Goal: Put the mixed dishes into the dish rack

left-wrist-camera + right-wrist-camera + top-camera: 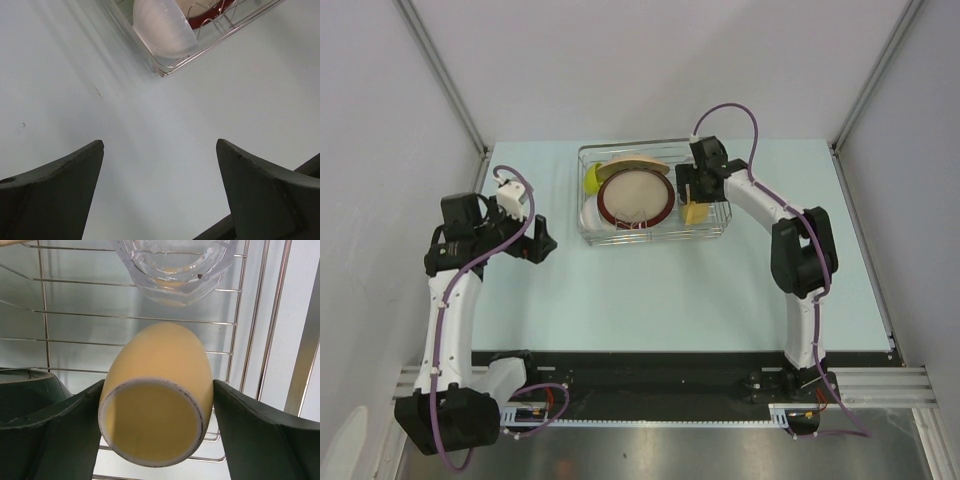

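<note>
the right hand clasps the yellow mug inside the dish rack; the left hand gapes empty. released tilted, the mug may roll into the glass.

I can read nothing here: no words, labels, brand marks or numbers show in any of my views. The mug between my right fingers is plain yellow on its side and base. The plate is too small in the overhead view to tell whether it carries any mark.
</note>
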Robot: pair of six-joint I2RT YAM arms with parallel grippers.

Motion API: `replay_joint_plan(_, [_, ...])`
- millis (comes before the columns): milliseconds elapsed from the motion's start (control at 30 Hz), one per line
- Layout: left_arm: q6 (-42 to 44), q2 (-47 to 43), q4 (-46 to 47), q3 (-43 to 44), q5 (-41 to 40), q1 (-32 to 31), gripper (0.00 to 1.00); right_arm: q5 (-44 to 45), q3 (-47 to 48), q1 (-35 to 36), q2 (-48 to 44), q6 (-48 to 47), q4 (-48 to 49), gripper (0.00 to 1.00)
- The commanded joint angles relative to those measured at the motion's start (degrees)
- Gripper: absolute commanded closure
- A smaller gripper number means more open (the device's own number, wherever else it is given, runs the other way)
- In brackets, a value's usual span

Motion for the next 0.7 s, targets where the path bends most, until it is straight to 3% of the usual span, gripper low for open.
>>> replay_joint_plan(0, [-0.45,0.99,2.68,1.13,-0.73,0.63,0.0,2.04,-1.0,0.49,-3.89,-0.28,0.28,0.11])
replay_joint_plan(233, [-0.89,0.99,2.42,1.93,-0.47,0.54,0.0,3.45,-4.07,1.72,-9.15,-0.89,-0.07,0.0])
replay_joint_plan(567, [-0.8,0.38,1.89,2.1,-0.73,0.63,0.0,6.08,-6.62,3.12,-18.55,-0.28,-1.91,0.0])
replay_joint_plan(667, [-0.98,0.03,1.1,2.45,-1.25,0.54,0.0,8.62,-10.22,5.49,-26.89,-0.19,-2.97,0.0])
